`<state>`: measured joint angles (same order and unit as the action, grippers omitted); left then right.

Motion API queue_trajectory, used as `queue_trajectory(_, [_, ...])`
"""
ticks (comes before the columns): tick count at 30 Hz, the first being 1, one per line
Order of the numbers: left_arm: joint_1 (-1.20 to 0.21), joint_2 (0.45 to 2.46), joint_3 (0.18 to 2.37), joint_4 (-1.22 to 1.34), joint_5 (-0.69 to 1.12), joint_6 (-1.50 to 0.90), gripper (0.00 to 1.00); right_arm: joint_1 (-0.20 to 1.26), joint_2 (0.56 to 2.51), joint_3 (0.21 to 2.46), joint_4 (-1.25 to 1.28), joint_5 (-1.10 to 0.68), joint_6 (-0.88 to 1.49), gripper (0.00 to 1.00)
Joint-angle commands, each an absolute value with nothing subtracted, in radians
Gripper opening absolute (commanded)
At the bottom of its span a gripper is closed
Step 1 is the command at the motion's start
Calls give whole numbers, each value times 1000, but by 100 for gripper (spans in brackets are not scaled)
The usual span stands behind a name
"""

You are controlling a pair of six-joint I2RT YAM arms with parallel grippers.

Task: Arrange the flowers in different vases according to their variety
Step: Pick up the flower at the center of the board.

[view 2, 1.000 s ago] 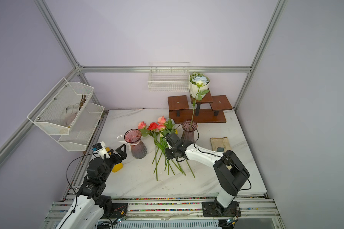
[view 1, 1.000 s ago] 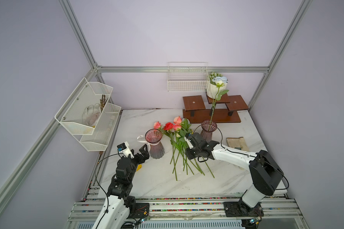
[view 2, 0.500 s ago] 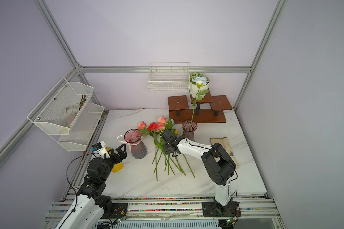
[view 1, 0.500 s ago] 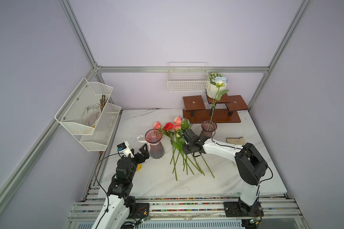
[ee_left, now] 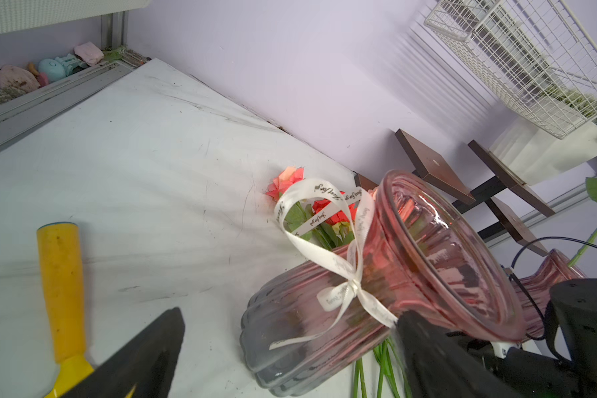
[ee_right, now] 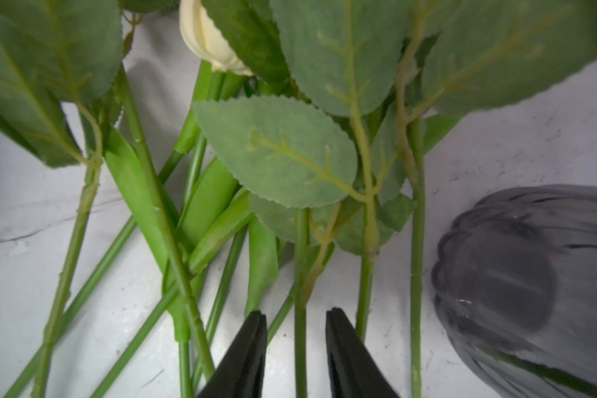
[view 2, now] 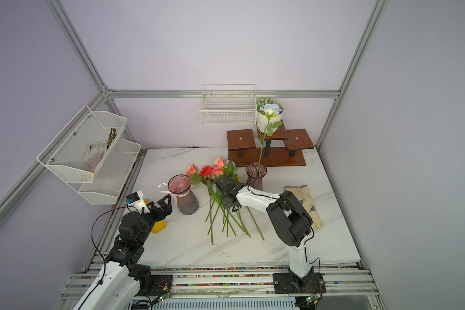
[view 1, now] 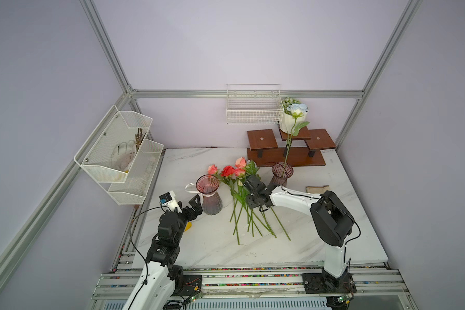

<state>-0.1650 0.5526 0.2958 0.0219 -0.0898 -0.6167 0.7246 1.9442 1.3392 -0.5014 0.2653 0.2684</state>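
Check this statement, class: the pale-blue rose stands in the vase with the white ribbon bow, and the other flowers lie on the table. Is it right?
No. The pale-blue rose stands in the plain vase near the wooden stand, not the ribbon-bow vase, as both top views show. The other flowers do lie on the table.

White marble-look tabletop [view 1: 199, 249] carries everything. L side: ribbed purple-pink glass vase w/ white ribbon bow [view 1: 211, 198], upright; yellow-handled tool [view 2: 159, 226] flat near the L edge. Centre: loose bunch of green-stemmed flowers [view 1: 238, 200] lying flat, blooms twd the back. Just beside them: second ribbed purple-pink glass vase [view 1: 281, 175], upright. Back: dark brown wooden stepped stand [view 1: 301, 159]. R side: beige folded cloth [view 2: 309, 201], flat.
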Motion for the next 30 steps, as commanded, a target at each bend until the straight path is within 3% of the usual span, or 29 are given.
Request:
queue_trajectory(1, [-166, 548, 294, 71, -82, -609, 100, 721, 1948, 1360, -529, 309, 256, 35])
queue_trajectory(3, [-167, 547, 295, 71, -81, -608, 100, 721, 1952, 1355, -513, 273, 247, 27])
queue_trajectory(6, [-167, 545, 294, 71, -80, -609, 100, 721, 1944, 1347, -486, 187, 232, 6])
queue_trajectory(8, [-167, 541, 294, 69, -80, -608, 100, 721, 1910, 1333, -460, 151, 227, 0])
queue_trajectory(19, [-167, 519, 292, 61, -83, -611, 100, 719, 1589, 1213, -250, -49, 148, 0])
queue_trajectory(30, [-167, 502, 290, 57, -84, -610, 100, 711, 1310, 1167, -56, 71, 110, 0])
